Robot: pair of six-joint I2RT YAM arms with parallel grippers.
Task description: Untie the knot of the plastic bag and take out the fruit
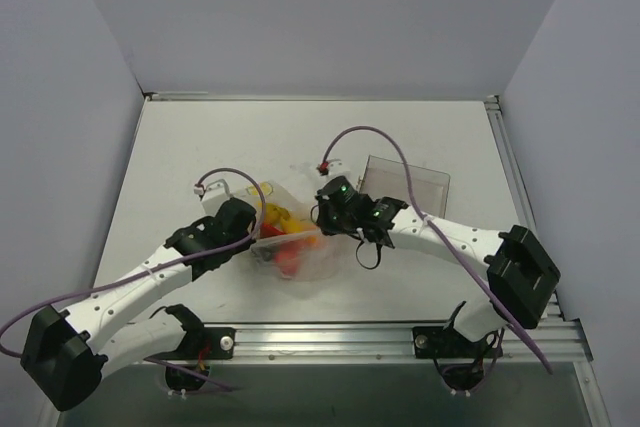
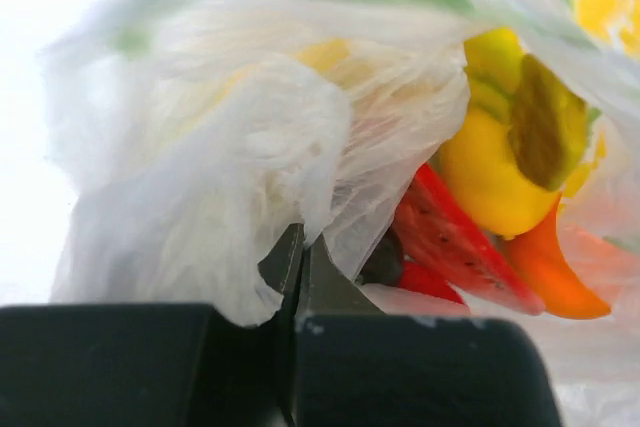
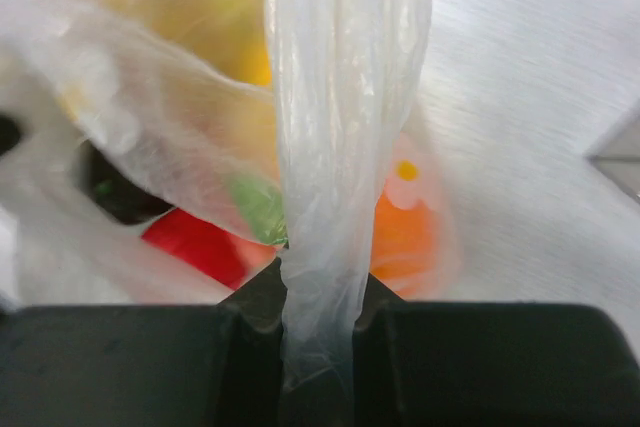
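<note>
Bag point(image 1: 315, 247) at mid-frame in the top view, fruit point(image 2: 495, 182) inside, pinched from both sides. Your left gripper point(image 2: 298, 269) is closed on a bunched fold at the bag's left, and your right gripper point(image 3: 318, 292) clamps a twisted handle strip point(image 3: 345, 97). Draw the two grips apart slowly and level, so the thin film stretches rather than tears. The knot itself cannot be picked out.

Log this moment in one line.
left gripper: shut on bag | right gripper: shut on bag handle | fruit: in bag
</note>
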